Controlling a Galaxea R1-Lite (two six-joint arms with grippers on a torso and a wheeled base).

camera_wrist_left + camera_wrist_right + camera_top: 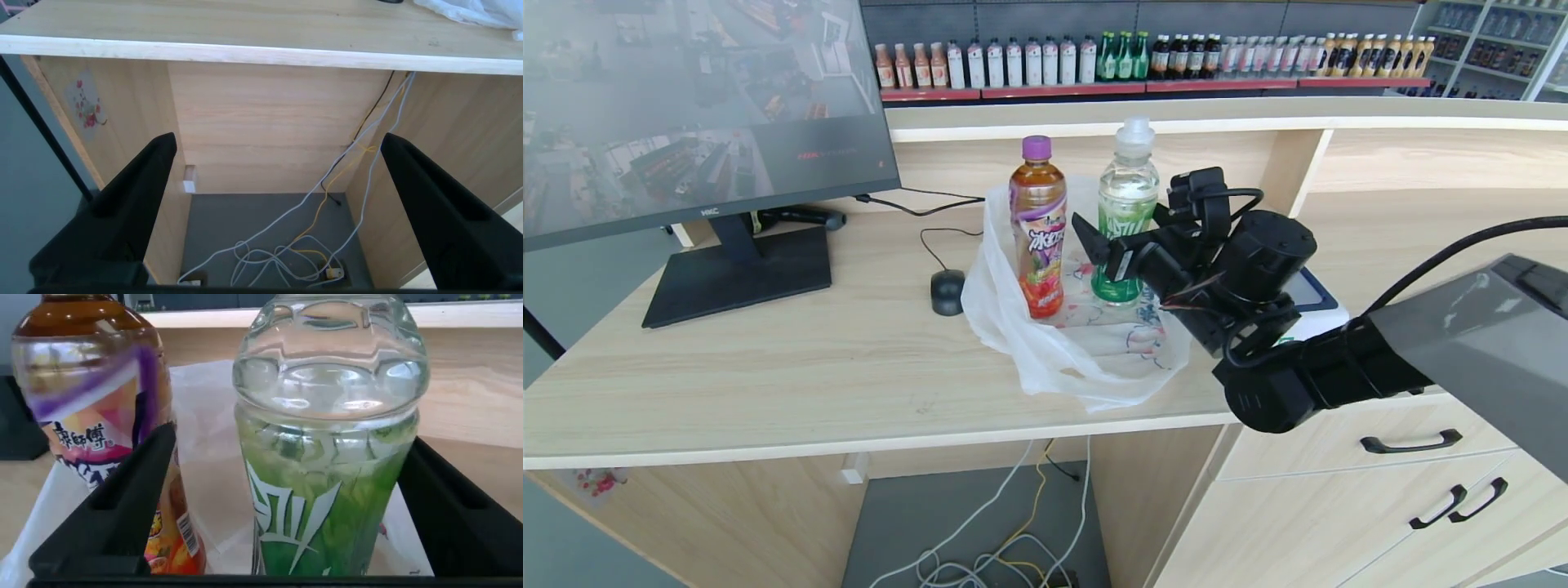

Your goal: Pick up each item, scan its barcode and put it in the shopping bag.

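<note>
The right pincer (1117,253) (286,449) is held wide at the green-labelled clear bottle (1127,196) (327,400). In the right wrist view one black finger flanks each side of the bottle; whether either touches it cannot be told. The bottle stands upright with its white cap on. Just beside it, on the side away from the arm, stands an upright tea bottle (1038,229) (90,416) with a purple cap.

Both bottles stand on a crumpled white plastic shopping bag (1078,359) (204,400), whose film rises behind them and spills toward the worktop's near edge. Under the right arm lies a flat white device (1321,317) with a dark panel.

The pale wood-grain worktop (768,367) (245,33) stretches on beyond the bag. There a wired black mouse (947,291) sits near the bag, and farther off a large monitor (686,106) stands on a black base.

The left pincer (278,143) hangs low in front of the worktop, its fingers also spread wide. It faces the kneehole, where white and yellow cables (302,237) (1013,539) trail over a grey floor.

Drawers with black handles (1413,445) sit below the right arm. Beyond a raised wooden counter ledge behind the bottles, a red-edged store shelf (1143,57) carries a long row of drinks.
</note>
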